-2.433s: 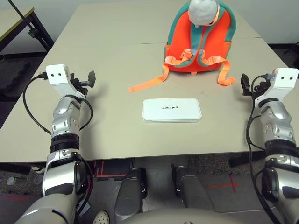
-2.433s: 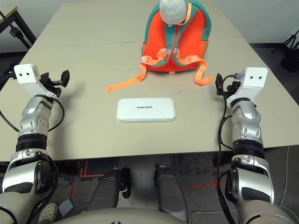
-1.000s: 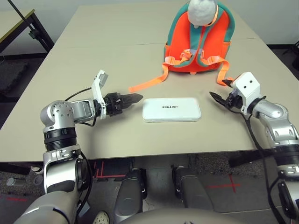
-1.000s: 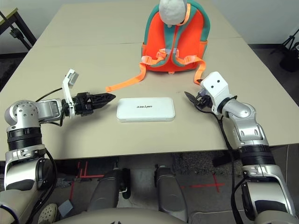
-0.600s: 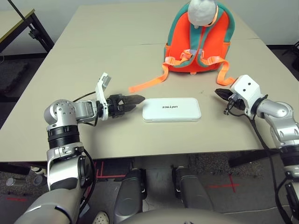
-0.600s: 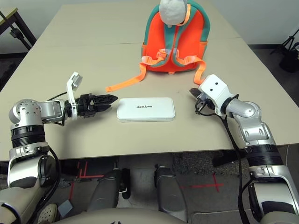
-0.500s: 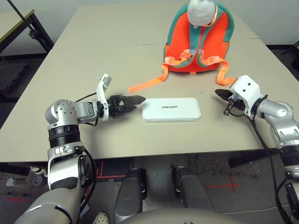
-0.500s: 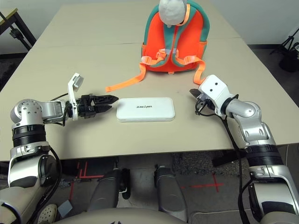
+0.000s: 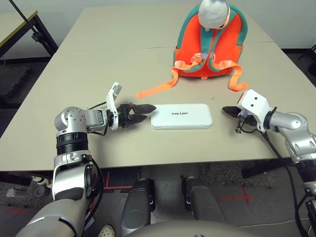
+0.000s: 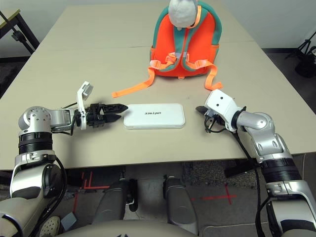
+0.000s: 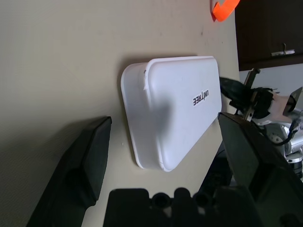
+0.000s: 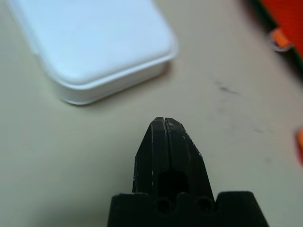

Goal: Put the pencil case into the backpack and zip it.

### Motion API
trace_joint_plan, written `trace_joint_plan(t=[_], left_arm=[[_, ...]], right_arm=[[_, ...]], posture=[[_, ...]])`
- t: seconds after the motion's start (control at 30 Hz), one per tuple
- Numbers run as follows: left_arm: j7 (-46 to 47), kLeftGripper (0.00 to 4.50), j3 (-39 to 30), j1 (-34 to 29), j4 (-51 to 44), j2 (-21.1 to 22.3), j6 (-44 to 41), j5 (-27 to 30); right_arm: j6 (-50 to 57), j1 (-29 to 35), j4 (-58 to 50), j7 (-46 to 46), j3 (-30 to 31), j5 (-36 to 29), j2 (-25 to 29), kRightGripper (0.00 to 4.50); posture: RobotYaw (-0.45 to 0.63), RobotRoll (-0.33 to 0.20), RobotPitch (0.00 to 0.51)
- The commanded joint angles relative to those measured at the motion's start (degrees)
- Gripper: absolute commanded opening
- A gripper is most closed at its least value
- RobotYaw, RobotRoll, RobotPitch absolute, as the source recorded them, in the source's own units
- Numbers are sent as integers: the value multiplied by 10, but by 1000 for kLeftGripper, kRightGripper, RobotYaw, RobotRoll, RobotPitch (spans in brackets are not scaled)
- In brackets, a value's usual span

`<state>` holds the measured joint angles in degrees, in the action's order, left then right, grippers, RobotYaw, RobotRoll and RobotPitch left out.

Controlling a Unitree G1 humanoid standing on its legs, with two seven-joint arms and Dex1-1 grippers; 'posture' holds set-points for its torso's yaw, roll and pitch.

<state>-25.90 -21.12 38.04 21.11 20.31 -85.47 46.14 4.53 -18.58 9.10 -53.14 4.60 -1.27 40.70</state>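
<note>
The white pencil case (image 9: 181, 116) lies flat in the middle of the table, its lettering facing up. Behind it the orange and teal backpack (image 9: 210, 44) stands upright with a grey soft piece on top. My left gripper (image 9: 147, 107) sits low over the table at the case's left end. It is open, and in the left wrist view its fingers (image 11: 90, 156) stand wide with the case's end (image 11: 175, 109) just ahead of them. My right gripper (image 9: 226, 109) is shut and empty, a short way off the case's right end, tip (image 12: 163, 122) pointing at it.
An orange strap (image 9: 155, 89) trails from the backpack across the table toward my left gripper. A shorter strap (image 9: 238, 79) lies near my right gripper. The table's front edge (image 9: 163, 160) runs close behind both arms. A dark side table (image 9: 19, 22) stands at far left.
Both arms swung in from the table's sides to the case's ends. The left gripper crept closer to the left end. The right gripper shut and dropped lower.
</note>
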Motion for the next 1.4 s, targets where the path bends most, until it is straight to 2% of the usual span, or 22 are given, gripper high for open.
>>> trace_joint_plan(t=[0.03,0.87,1.13,1.4], left_arm=[[-2,4500,11,1,0,-4,-2,-9],[-6,4500,23,-13,-9,-12,12,-14],[-11,4500,23,-12,-1,-11,37,-19],[1,4500,-6,-1,33,-6,79,-28]], right_arm=[[11,6,-16,-6,19,4,-5,17],[9,-26,-59,7,56,6,-85,17],[1,-31,-57,7,67,8,-91,17],[-7,-31,-44,7,65,11,-86,17]], posture=[[-85,0,122],[-79,0,128],[-76,0,128],[-76,0,131]])
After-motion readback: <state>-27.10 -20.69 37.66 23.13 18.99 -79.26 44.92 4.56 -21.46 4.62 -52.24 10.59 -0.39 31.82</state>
